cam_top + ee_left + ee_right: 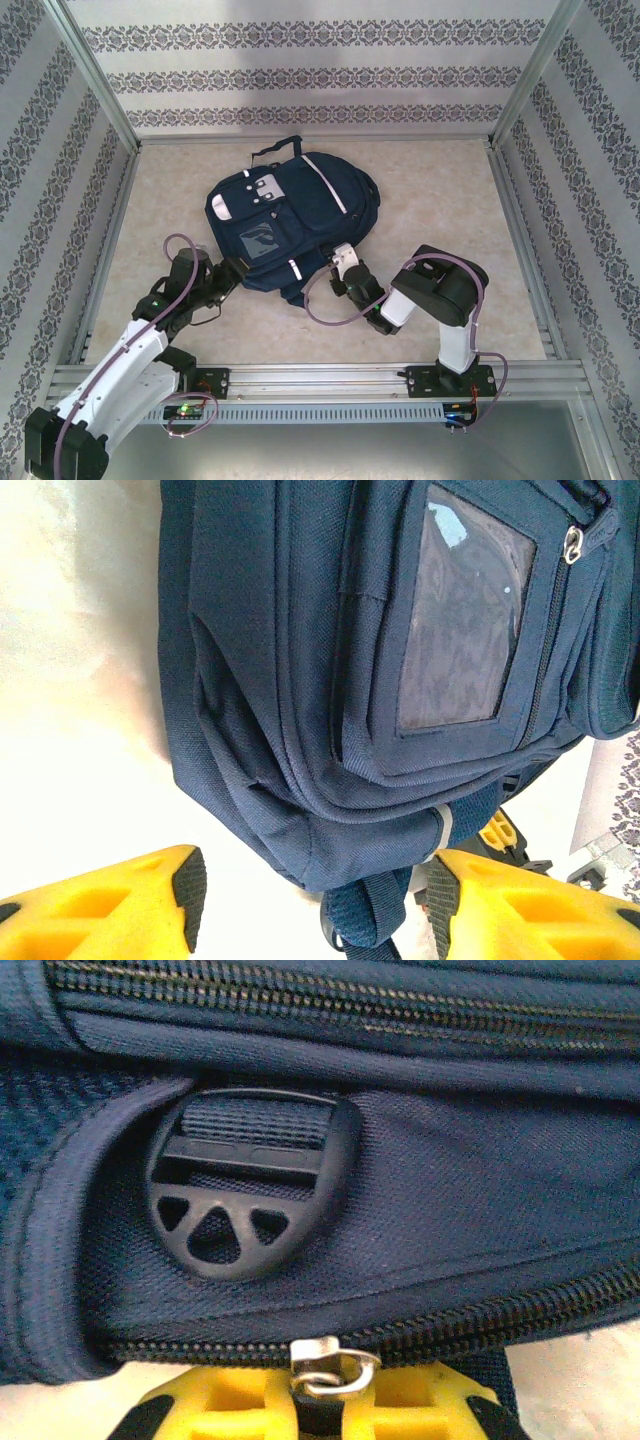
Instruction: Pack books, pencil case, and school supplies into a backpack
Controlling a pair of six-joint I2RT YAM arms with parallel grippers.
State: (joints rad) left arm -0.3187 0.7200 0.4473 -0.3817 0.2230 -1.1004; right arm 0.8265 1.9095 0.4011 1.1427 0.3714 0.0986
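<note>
The backpack [300,215] is lying flat around the middle of the tabletop [440,200], a little toward the far edge, with its front pockets facing up. The left arm is reaching in low from the near left corner, and the left gripper [232,272] is hovering just beside the backpack's near left side, fingers spread wide and holding nothing. The right arm is bending sharply at the elbow toward the backpack's near right edge, where the right gripper [340,255] is pinching the metal zipper pull [330,1365] just below a black buckle [245,1185].

Backpack [280,680] top cropped, right jaws cut off beneath zipper pull [330,1368]
</note>
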